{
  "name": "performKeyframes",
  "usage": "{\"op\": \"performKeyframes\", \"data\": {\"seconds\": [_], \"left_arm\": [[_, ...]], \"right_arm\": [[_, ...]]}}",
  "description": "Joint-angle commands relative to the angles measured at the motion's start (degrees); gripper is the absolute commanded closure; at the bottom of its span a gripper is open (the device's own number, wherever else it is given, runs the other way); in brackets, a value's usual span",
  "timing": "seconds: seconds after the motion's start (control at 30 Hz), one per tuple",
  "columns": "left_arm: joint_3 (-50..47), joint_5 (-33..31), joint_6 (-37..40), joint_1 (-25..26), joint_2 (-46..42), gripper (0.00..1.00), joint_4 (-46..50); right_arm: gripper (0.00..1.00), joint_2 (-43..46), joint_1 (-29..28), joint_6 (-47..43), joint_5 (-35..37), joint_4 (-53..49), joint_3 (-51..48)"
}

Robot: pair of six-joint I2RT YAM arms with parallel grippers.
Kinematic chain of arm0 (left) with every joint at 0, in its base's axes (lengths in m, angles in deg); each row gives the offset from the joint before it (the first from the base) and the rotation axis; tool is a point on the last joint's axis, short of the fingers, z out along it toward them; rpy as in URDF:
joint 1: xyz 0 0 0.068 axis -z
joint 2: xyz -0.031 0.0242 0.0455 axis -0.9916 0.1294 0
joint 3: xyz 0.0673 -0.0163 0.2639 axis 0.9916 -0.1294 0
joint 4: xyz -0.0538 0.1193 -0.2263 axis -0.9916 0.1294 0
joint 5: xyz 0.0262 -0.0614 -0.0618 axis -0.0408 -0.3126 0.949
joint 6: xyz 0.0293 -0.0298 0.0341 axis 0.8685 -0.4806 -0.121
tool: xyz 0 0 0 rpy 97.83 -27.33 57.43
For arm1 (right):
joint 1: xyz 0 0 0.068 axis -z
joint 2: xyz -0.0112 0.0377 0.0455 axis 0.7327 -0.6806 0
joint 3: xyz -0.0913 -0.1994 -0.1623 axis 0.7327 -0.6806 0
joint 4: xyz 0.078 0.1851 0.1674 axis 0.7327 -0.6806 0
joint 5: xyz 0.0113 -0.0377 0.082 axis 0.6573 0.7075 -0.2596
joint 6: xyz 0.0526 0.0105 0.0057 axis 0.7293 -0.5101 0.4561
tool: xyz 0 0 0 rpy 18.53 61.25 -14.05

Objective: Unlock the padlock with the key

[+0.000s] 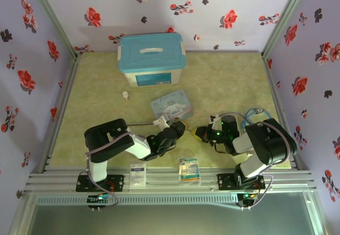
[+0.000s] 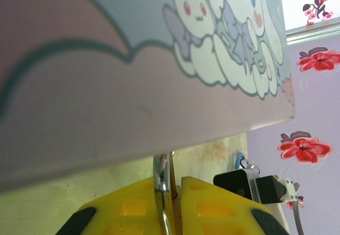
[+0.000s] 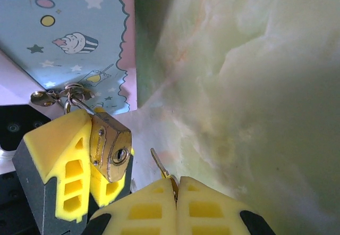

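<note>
Left jaws are clamped on the padlock point(image 3: 110, 147): its brass body sits between the yellow pads point(image 3: 56, 155) and sticks out past their tips, with the keyhole face turned toward the right jaws. From the left wrist view, the silvery shackle point(image 2: 162, 184) runs up through the narrow gap between the 2 pads. A small metal ring point(image 3: 74, 92) hangs on the shackle, close against the edge of the cartoon tin point(image 3: 69, 38).

Right jaws are closed together on the key point(image 3: 157, 161), pinching it at the seam between their pads, so that just a thin grey blade pokes out past the tips. The blade points toward the padlock, and its tip is just beside the brass body, a little to one side of the keyhole. A slim gap separates them, and the key is not in the keyhole.

On the tabletop point(image 1: 228, 81), both sets of jaws meet near the middle, between the 2 arm bases. They face each other just on the near side of the cartoon tin point(image 1: 171, 105), which lies around the centre. A blue-lidded box point(image 1: 151, 59) stands at the far edge, well apart from them.
</note>
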Motion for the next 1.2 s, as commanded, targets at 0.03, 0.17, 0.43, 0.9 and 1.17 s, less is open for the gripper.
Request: {"op": "performKeyframes", "data": {"seconds": [0.03,0.17,0.43,0.9,1.17], "left_arm": [[-0.6,2.1,-4.4,-0.4,2.7,1.00,-2.5],[-0.7,2.0,-4.0,-0.4,2.1,1.00,-1.9],[-0.3,1.1,-3.0,-0.5,0.5,1.00,0.9],[0.5,1.9,-3.6,-0.7,1.6,1.00,-0.6],[-0.1,3.0,-6.8,-0.7,4.5,1.00,-3.9]], "right_arm": [[1.00,-2.5,0.2,2.3,-1.4,7.6,-0.2],[1.00,-3.2,0.6,2.5,-1.5,8.7,-0.3],[1.00,0.6,1.2,0.9,-1.1,4.9,-1.1],[1.00,1.7,-0.1,1.3,-2.2,5.8,-0.1],[1.00,-0.6,-0.2,4.5,-2.8,14.7,-1.2]]}}
